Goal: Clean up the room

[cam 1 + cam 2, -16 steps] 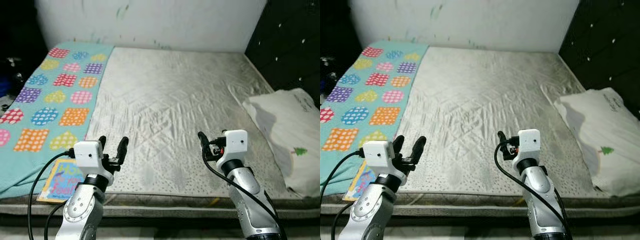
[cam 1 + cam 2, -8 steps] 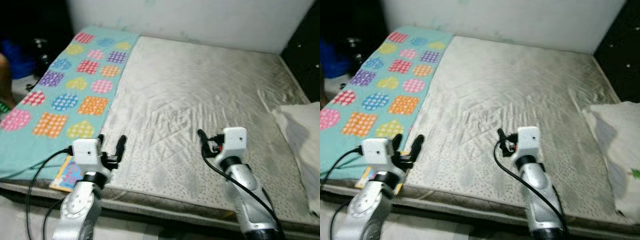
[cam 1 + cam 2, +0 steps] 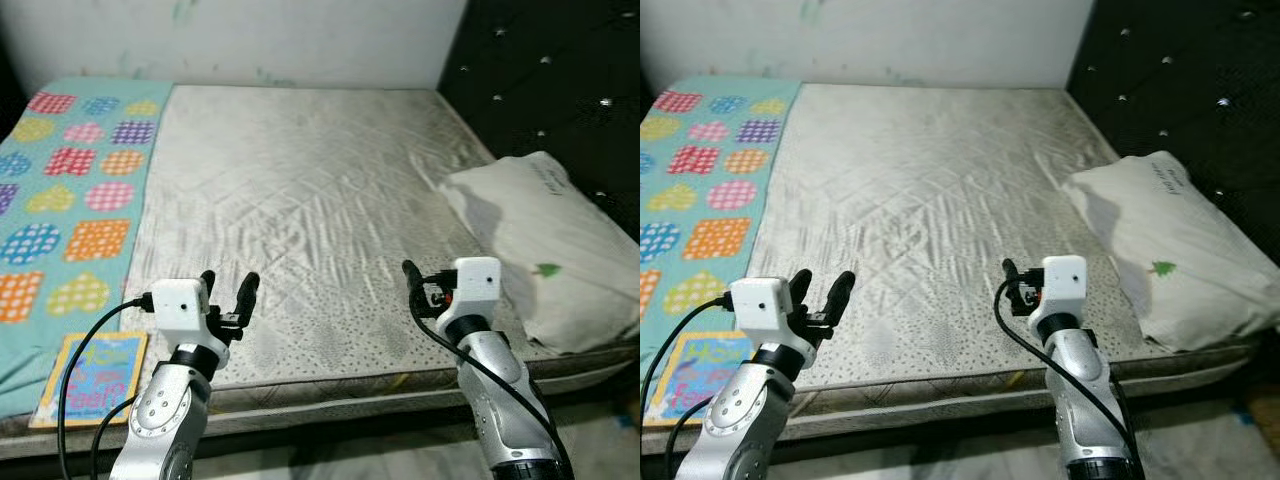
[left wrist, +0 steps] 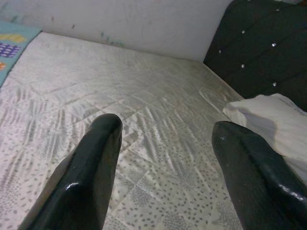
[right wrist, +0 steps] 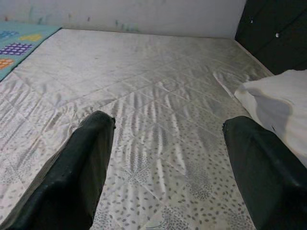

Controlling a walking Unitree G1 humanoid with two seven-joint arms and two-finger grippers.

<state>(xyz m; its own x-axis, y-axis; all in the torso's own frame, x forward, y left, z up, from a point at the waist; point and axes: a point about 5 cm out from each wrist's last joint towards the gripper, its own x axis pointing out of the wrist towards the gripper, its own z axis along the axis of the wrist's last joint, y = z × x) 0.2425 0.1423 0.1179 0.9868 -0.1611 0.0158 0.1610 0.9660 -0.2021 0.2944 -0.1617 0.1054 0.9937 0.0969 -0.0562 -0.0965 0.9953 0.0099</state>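
Observation:
A bare grey quilted mattress (image 3: 300, 190) lies in front of me. A teal blanket with coloured patches (image 3: 70, 190) covers its left side. On the blanket's near corner lies a children's book (image 3: 90, 375). A white pillow (image 3: 540, 250) rests at the mattress's right edge. My left gripper (image 3: 228, 288) hovers open over the near edge, right of the book, holding nothing. To its right, my right gripper (image 5: 163, 163) is also open and empty above the near edge, left of the pillow.
A black tufted headboard (image 3: 560, 90) stands along the right side and a pale wall (image 3: 250, 40) at the far end. The mattress's front edge (image 3: 330, 395) runs just below the grippers. A strip of floor (image 3: 600, 450) shows at the lower right.
The camera has swung to the right, so the pillow and headboard now show more fully and the blanket less. Both grippers stay open and have shifted a little.

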